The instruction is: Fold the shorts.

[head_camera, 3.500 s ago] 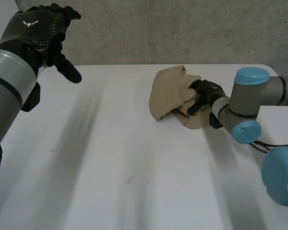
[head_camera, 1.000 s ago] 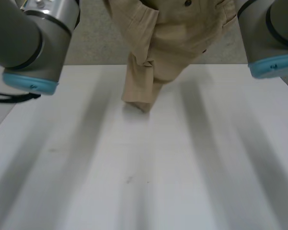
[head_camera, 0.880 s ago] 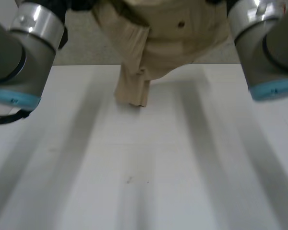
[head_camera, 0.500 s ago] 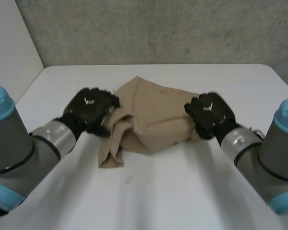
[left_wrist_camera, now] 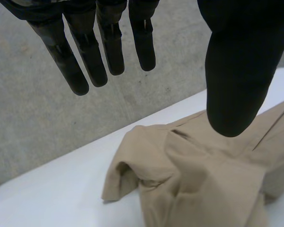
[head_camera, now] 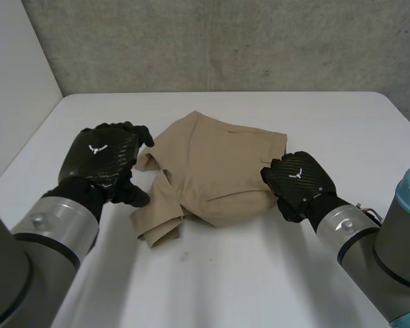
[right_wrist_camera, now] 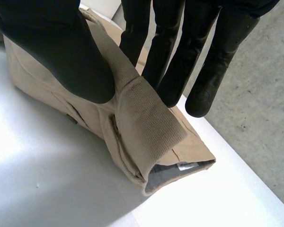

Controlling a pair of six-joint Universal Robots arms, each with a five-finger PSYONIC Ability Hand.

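Note:
The tan shorts [head_camera: 215,167] lie mostly spread out, rumpled at the left end, on the middle of the white table [head_camera: 260,287]. My left hand [head_camera: 104,158] hovers just off their left edge, open, its fingers [left_wrist_camera: 87,52] straight and nothing between them and the thumb. In the left wrist view the shorts [left_wrist_camera: 203,179] lie below that hand. My right hand [head_camera: 297,181] is at the shorts' right edge. There the thumb [right_wrist_camera: 61,52] and fingers pinch a raised fold of the waistband [right_wrist_camera: 146,125], with a grey lining showing at its open end.
A grey concrete wall [head_camera: 225,41] stands behind the table's far edge. A pale wall [head_camera: 14,82] runs along the left side. Bare tabletop lies in front of the shorts and on both sides of them.
Both hands came down from holding the shorts high and laid them on the table. My left hand has let go, opened and drawn back to the left. The right keeps its pinch.

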